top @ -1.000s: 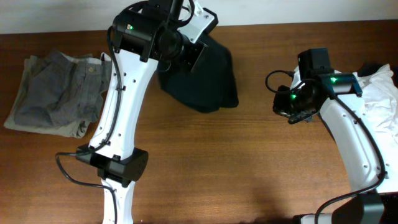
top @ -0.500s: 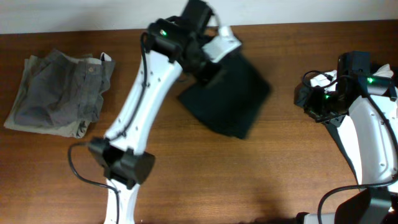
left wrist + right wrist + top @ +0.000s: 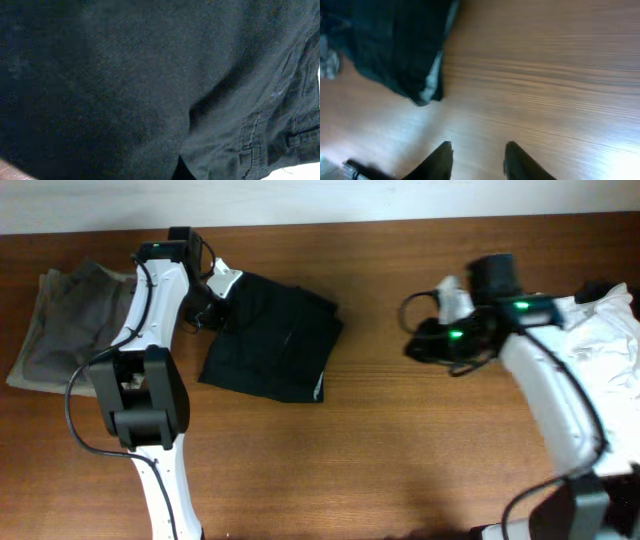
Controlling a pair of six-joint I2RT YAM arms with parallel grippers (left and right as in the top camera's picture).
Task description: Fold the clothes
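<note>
Overhead: black shorts (image 3: 272, 340) folded; left jaws maybe gripping.

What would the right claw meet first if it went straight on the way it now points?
Probably bare brown wooden tabletop; the right claw aims just beside the folded black fabric shorts, though depth is unclear.
</note>
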